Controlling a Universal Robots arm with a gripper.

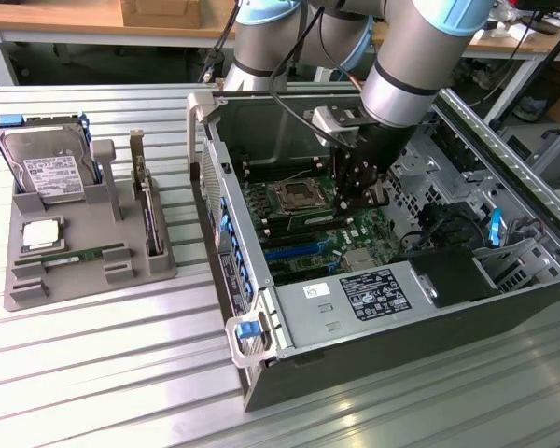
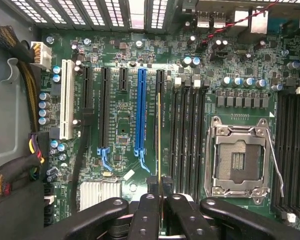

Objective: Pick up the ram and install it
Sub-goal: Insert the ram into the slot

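Observation:
My gripper (image 2: 160, 189) is shut on the ram (image 2: 159, 135), seen edge-on as a thin line running away from the fingers (image 2: 146, 210). It hangs over the motherboard, just beside the bank of black memory slots (image 2: 187, 135) next to the open, empty processor socket (image 2: 237, 157). In the exterior view the gripper (image 1: 359, 187) reaches down inside the open computer case (image 1: 261, 308), above the board near the socket (image 1: 294, 196). A second, similar green ram stick (image 1: 84, 254) lies on the grey holder tray (image 1: 93, 285).
The tray also carries a hard drive (image 1: 47, 163), a square silver processor (image 1: 39, 233) and an upright expansion card (image 1: 147, 210). Inside the case are the power supply (image 1: 355, 299), cable bundles (image 2: 20, 55), a blue slot (image 2: 141, 110) and another slot bank (image 2: 290, 150).

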